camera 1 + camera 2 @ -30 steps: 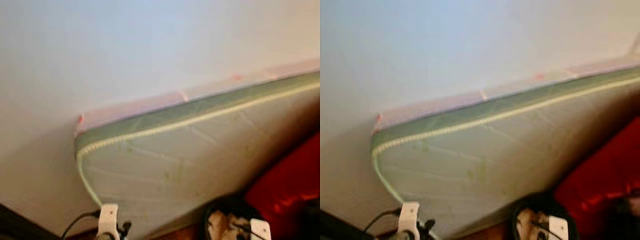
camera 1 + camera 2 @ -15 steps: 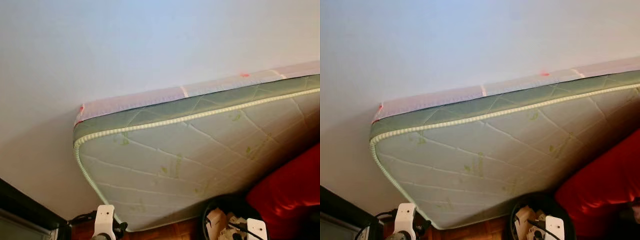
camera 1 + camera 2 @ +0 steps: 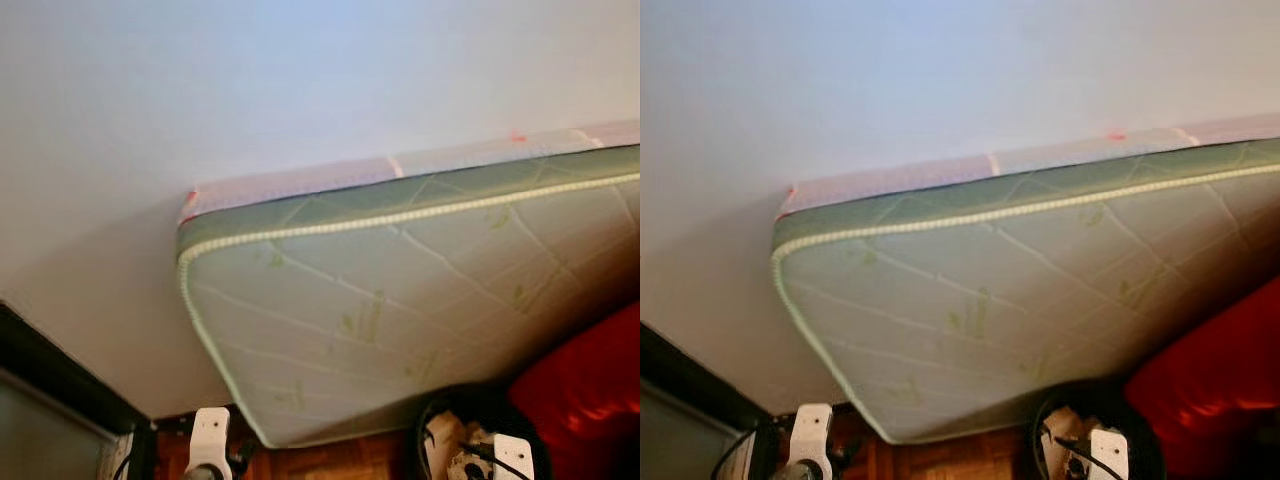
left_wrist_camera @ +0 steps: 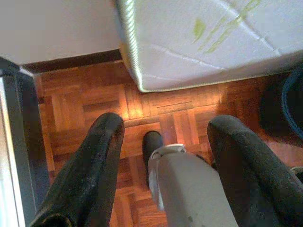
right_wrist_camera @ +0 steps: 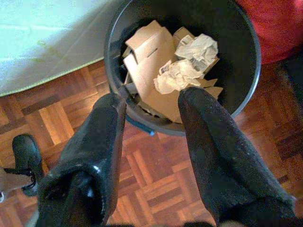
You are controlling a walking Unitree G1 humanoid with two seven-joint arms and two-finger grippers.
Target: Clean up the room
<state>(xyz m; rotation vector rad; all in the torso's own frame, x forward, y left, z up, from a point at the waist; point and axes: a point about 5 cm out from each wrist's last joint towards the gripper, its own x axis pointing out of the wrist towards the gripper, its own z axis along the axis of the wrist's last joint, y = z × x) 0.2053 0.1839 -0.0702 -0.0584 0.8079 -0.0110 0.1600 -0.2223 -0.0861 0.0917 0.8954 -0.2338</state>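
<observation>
Wall [image 3: 250, 80] takes up most of your head view, pale and bare, with a green quilted mattress [image 3: 400, 310] leaning against it, its corner resting on the parquet floor [image 4: 94, 109]. Low at the right you see the black bin [image 5: 236, 28] beside something red [image 3: 590, 390]; what the red thing is, you cannot tell. Look through your right wrist camera: the right claw [image 5: 151, 118] hangs just above the bin's near rim, its two black fingers spread apart and holding nothing. Inside the bin lie folded cardboard [image 5: 147, 56] and crumpled paper [image 5: 189, 61]. Your left claw [image 4: 163, 137] points down at the floor near the mattress corner, fingers likewise apart and empty, with a person's leg and black shoe [image 4: 152, 144] between them. A dark frame [image 3: 60, 380] stands at the far left, against the wall.
</observation>
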